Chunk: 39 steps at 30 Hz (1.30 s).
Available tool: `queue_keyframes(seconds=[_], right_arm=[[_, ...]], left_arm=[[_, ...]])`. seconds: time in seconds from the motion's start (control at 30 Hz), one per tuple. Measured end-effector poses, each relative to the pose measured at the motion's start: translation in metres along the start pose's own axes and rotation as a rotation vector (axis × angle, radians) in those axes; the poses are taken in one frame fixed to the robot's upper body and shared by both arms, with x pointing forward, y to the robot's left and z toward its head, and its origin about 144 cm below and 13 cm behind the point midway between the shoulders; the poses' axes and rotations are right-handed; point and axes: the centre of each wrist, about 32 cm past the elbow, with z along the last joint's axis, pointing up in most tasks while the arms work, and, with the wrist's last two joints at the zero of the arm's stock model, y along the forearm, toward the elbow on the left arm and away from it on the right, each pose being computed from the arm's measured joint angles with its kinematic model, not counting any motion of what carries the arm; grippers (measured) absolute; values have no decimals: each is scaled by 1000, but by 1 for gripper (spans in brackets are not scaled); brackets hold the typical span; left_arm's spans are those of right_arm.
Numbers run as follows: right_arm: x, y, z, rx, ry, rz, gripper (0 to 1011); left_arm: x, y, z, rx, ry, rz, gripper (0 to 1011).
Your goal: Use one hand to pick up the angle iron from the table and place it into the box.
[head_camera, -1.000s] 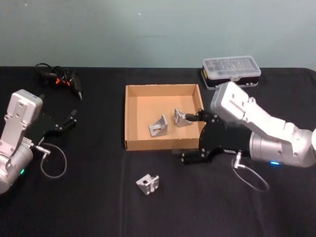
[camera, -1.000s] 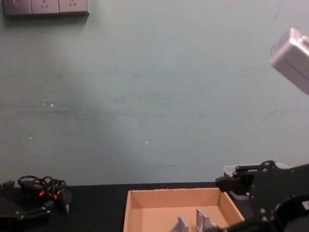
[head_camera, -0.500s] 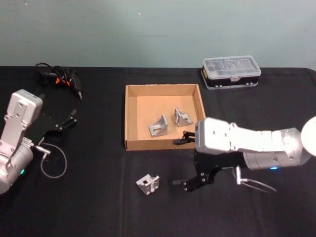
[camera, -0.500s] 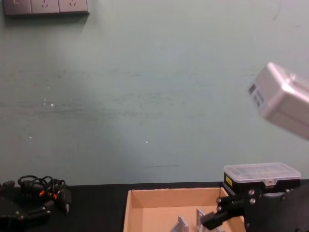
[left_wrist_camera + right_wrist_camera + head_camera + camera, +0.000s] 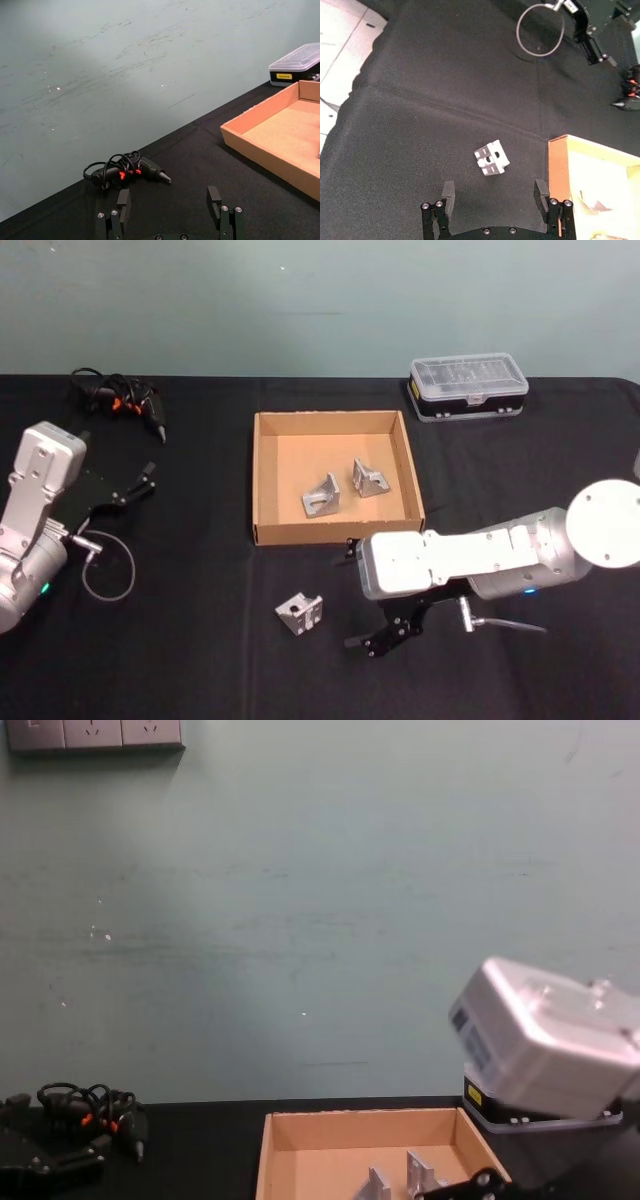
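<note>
— Right gripper (image 5: 352,598), status?
— Jaws spread wide, holding nothing. It sits low at centre frame in the head view, just right of the loose angle iron (image 5: 299,613) on the table (image 5: 200,670), not touching it.
— Box (image 5: 257,480)?
— Mid-frame, with two more angle irons (image 5: 321,496) inside. Left gripper (image 5: 146,480) is parked far left, likewise spread.

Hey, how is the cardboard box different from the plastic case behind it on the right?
The box is tan cardboard and open-topped; the plastic case has a clear lid, shut, on a black base. The box is the wider of the two. The box holds two angle irons; the case's contents cannot be told. Both are rectangular and rest on the black table.
</note>
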Motion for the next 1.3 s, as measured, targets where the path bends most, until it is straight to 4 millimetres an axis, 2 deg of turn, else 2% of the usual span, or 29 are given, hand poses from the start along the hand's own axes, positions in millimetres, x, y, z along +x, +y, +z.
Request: queue_keyframes(seconds=[0.7,1.3], right_arm=[[15,43,8,-23,-53,83,1004],[23,58,9,-23,-52,95,1004]], left_arm=[[0,0,0,0,0,0,1000],[0,0,0,0,0,0,1000]])
